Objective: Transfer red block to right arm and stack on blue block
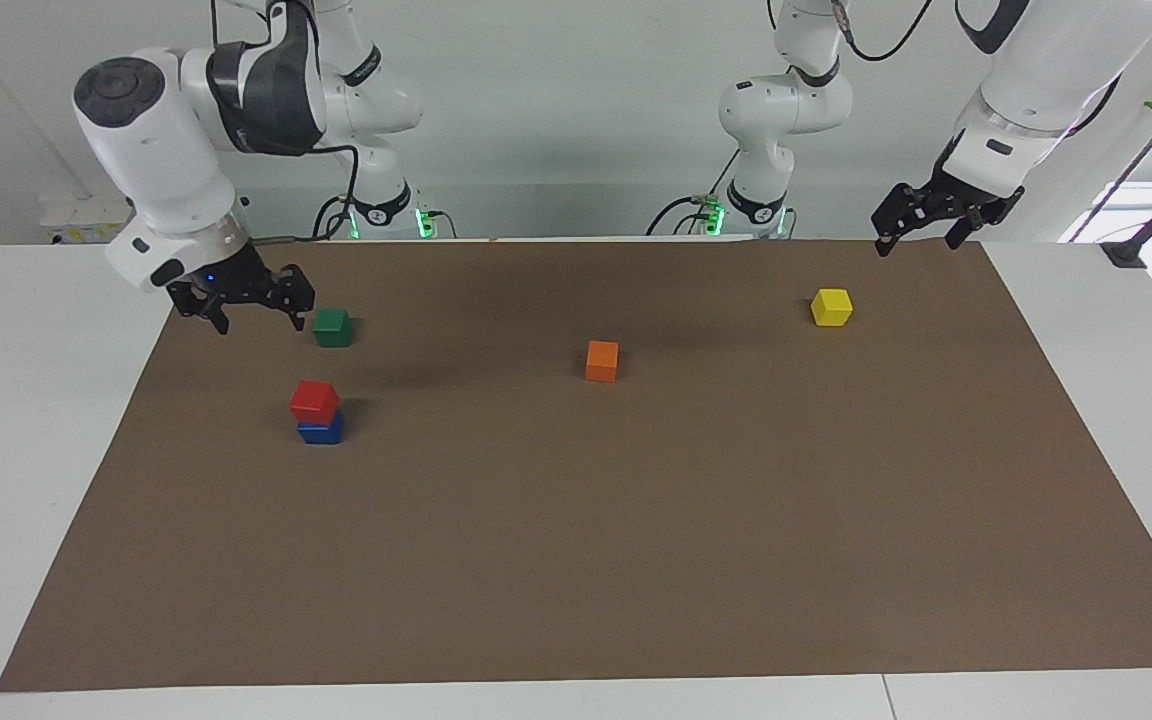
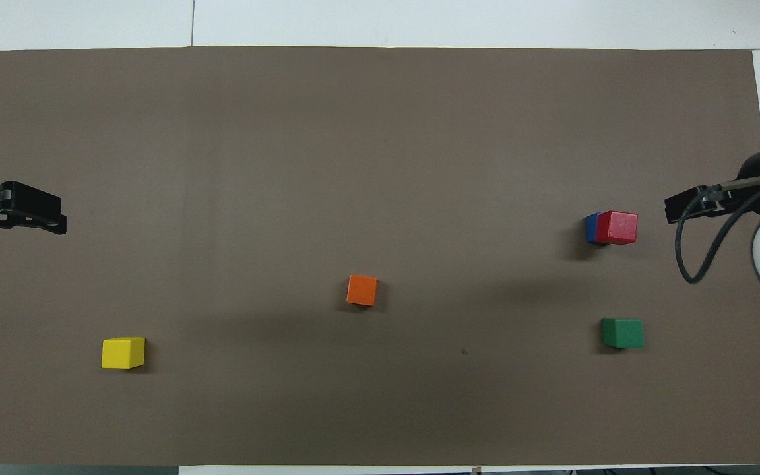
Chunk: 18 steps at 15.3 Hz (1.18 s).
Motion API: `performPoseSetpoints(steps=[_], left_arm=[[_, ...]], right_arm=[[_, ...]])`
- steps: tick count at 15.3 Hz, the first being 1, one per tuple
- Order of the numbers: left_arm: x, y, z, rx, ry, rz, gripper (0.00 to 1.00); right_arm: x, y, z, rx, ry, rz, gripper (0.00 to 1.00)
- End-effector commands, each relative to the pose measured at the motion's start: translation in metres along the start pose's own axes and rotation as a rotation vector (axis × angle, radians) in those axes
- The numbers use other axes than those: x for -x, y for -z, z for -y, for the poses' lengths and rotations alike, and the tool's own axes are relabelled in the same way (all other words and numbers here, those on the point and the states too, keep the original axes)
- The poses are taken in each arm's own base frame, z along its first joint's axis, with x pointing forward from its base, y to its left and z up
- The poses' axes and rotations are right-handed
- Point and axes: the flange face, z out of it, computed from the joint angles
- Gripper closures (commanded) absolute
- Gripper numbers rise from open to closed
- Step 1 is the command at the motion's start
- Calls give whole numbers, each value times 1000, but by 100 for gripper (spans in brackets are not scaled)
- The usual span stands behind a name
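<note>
The red block (image 1: 314, 400) (image 2: 616, 227) sits on top of the blue block (image 1: 321, 431) (image 2: 591, 228) on the brown mat, toward the right arm's end of the table. My right gripper (image 1: 250, 312) (image 2: 680, 208) hangs open and empty in the air, over the mat's edge beside the stack and clear of it. My left gripper (image 1: 919, 235) (image 2: 50, 218) is open and empty, raised over the mat's edge at the left arm's end, where that arm waits.
A green cube (image 1: 333, 327) (image 2: 622, 332) lies nearer to the robots than the stack. An orange cube (image 1: 602, 361) (image 2: 361, 290) rests mid-mat. A yellow cube (image 1: 831, 307) (image 2: 123, 352) lies toward the left arm's end. The brown mat (image 1: 636, 560) covers most of the white table.
</note>
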Motion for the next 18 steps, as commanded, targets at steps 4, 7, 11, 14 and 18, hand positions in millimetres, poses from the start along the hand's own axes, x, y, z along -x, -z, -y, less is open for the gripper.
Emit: performPoseSetpoints(steps=[4, 7, 11, 14, 18], left_arm=[[9, -1, 3, 10, -1, 9, 0], [9, -1, 3, 10, -1, 9, 0], [9, -1, 3, 11, 0, 9, 0], [9, -1, 4, 9, -3, 7, 0], [7, 0, 6, 10, 5, -5, 0]], right_arm=[[44, 49, -8, -63, 23, 43, 0], [45, 52, -18, -69, 9, 80, 0], [30, 40, -25, -64, -4, 61, 0], [27, 46, -24, -51, -4, 32, 0], [28, 48, -24, -48, -4, 34, 0]])
